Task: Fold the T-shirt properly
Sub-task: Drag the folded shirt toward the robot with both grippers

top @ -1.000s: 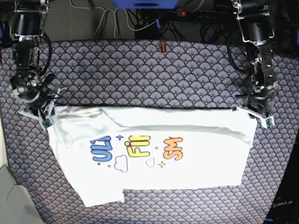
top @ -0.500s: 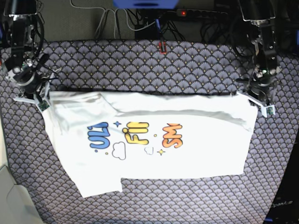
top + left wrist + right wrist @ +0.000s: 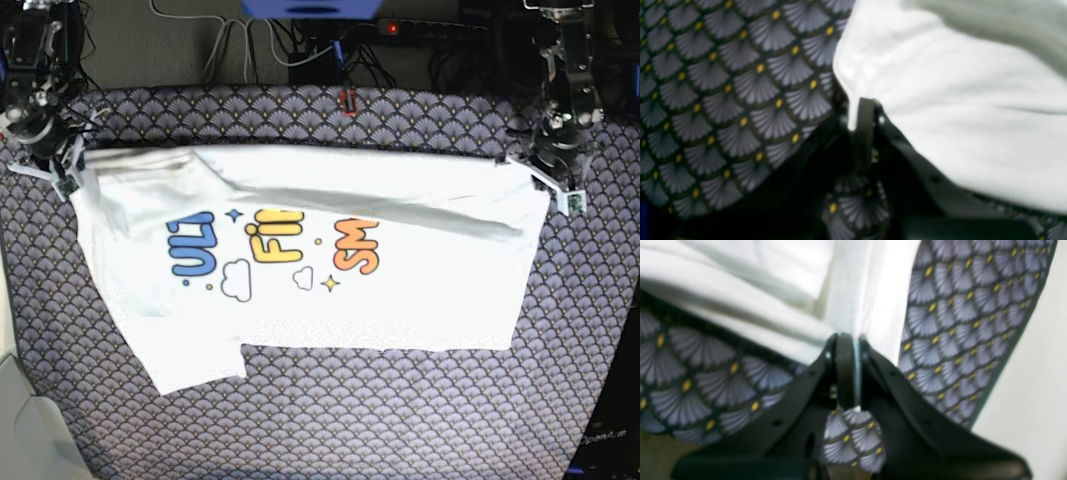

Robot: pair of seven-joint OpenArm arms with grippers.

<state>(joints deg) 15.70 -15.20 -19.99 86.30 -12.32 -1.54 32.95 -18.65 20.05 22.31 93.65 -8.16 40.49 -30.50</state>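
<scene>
Carried farther toward the far side of the counter (image 3: 330, 420) since the earlier base frames: both far corners of the T-shirt (image 3: 400, 300), w/ the taut far edge now up near the back rim of the scale-patterned cover. Print "ULT / FIN / SM" w/ stars and clouds shifted up along with it.

Left pincer (image 3: 556, 188) clenched on the corner at base view's right; wrist cam shows white cloth pinched between dark jaws (image 3: 862, 115), rest of fabric draping off to the side. Right pincer (image 3: 55, 170) clenched on the opposite corner, base view's left; cloth seen running straight into the shut jaws (image 3: 850, 350).

Why held so: grip at two corners approx. level w/ each other keeps the far edge stretched straight, so the cloth spreads flat instead of bunching. Probably a straighten-out step after a first lengthwise fold. Diagonal crease running from upper left toward the right corner, so tension not yet even.

T-shirt lying print-up across mid counter, near part resting on the cover, one flap jutting out at lower left. Near edge is the shirt's side, stepped outline – the step is the sleeve sticking out.

Task judged early: nothing like a neat folded rectangle yet.
</scene>
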